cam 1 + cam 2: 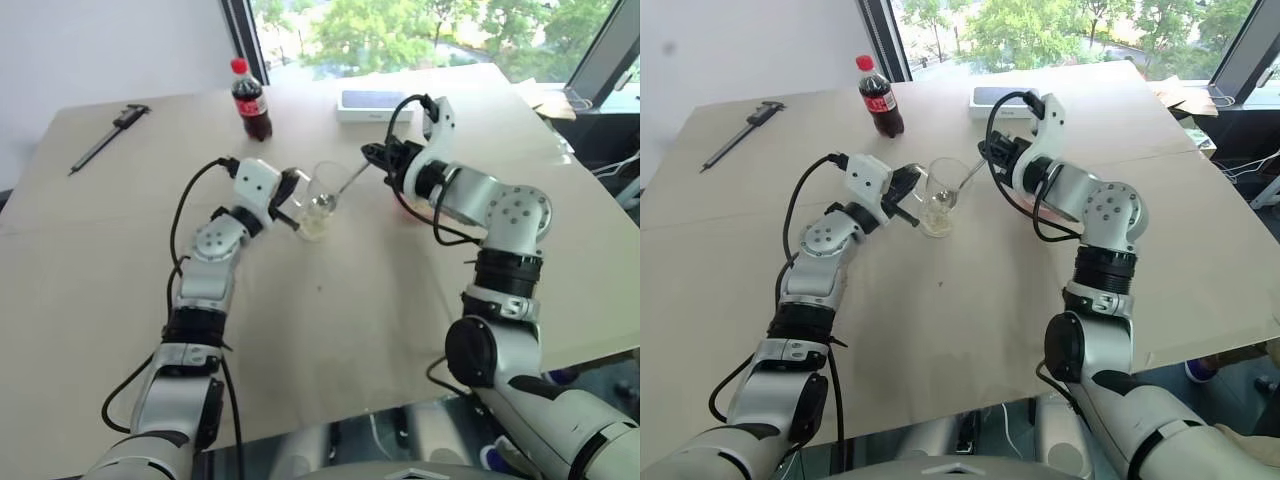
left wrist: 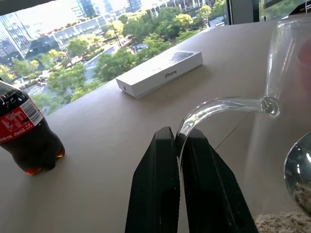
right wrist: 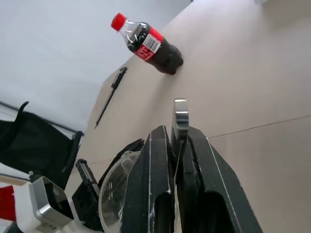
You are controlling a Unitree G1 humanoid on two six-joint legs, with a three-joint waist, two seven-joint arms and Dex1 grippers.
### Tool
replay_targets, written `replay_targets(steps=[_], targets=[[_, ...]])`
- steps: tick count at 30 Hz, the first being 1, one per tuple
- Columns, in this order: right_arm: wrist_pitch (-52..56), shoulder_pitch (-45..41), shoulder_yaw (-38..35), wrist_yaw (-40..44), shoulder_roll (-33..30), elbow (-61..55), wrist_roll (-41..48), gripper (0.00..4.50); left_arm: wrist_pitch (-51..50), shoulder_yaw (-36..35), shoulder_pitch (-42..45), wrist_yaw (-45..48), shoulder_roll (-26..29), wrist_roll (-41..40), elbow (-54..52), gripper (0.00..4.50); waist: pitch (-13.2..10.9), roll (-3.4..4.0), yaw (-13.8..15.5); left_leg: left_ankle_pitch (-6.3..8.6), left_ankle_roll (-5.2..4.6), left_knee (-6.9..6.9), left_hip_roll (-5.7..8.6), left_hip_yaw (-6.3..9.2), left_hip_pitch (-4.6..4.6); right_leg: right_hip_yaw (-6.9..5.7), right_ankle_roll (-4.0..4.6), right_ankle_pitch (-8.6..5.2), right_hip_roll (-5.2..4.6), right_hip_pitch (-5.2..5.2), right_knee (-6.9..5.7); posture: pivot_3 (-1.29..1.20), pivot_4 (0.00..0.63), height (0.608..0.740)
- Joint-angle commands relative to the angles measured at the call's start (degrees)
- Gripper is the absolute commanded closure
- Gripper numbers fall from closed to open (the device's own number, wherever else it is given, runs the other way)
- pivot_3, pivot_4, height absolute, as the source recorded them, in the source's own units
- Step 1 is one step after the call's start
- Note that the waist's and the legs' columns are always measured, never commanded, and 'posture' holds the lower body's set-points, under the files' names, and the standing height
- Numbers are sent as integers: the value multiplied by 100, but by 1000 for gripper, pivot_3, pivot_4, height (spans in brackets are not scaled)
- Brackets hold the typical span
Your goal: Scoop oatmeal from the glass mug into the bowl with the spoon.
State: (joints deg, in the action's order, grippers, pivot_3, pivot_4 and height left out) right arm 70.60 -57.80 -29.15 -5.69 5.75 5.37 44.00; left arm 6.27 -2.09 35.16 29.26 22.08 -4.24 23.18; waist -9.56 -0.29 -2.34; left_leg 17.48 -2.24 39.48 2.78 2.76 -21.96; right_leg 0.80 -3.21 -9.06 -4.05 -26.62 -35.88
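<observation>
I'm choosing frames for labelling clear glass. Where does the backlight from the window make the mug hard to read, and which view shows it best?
Left eye view: bright window behind, glass mug faint against the pale table. Right eye view: much the same, rim readable. Left wrist view: best, the handle between the left gripper fingers is sharp, with the oatmeal and spoon visible through the wall.

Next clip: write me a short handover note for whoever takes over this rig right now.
Left pincer: shut on the handle of the glass mug, steadying it upright on the table.
Right pincer: shut on the handle of the spoon, whose scoop end is down inside the mug.
Oatmeal: a shallow layer in the mug's bottom.
Bowl: pink, mostly hidden behind the right forearm; its contents cannot be seen.
Done: mug and spoon grasped, spoon in the mug.
Left: lift a spoonful, carry it to the bowl, tip it in.
</observation>
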Motion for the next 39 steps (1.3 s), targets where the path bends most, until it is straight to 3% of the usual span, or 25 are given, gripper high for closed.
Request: replay_targets(steps=[1, 12, 20, 27, 39], targets=[[162, -229, -351, -372, -125, -161, 359, 4500, 126, 26, 115, -136, -132, 53, 190, 4483, 1, -1, 14, 0, 0, 0, 0, 0, 0, 0, 0, 0, 0, 1, 0, 0, 150, 740], [-118, -523, -1034, -1290, -235, 149, 1099, 4500, 452, -134, 363, -407, -441, -66, 635, 4483, 3, -2, 19, -3, -6, 0, 2, -1, -1, 0, -1, 1, -3, 4, -1, 0, 150, 740], [-428, -578, -1054, -1717, -341, 336, 1536, 4500, 894, -104, 445, -574, -760, -64, 758, 4483, 3, -2, 2, -4, -8, -1, 2, -3, -4, 2, -1, 1, -4, 3, 0, 0, 150, 740], [-720, -563, -940, -1742, -548, 437, 1690, 4500, 1729, -77, 598, -949, -904, 177, 1158, 4483, 3, -2, -2, -3, -9, -2, 0, -6, -4, 5, -1, 1, -2, 2, 0, 0, 150, 740], [-940, -451, -818, -1726, -741, 344, 2117, 4500, 2140, -95, 762, -983, -903, 151, 1654, 4483, 3, -2, -4, -3, -10, -3, -1, -9, -5, 6, -2, 1, -1, 1, 1, 0, 150, 740]])
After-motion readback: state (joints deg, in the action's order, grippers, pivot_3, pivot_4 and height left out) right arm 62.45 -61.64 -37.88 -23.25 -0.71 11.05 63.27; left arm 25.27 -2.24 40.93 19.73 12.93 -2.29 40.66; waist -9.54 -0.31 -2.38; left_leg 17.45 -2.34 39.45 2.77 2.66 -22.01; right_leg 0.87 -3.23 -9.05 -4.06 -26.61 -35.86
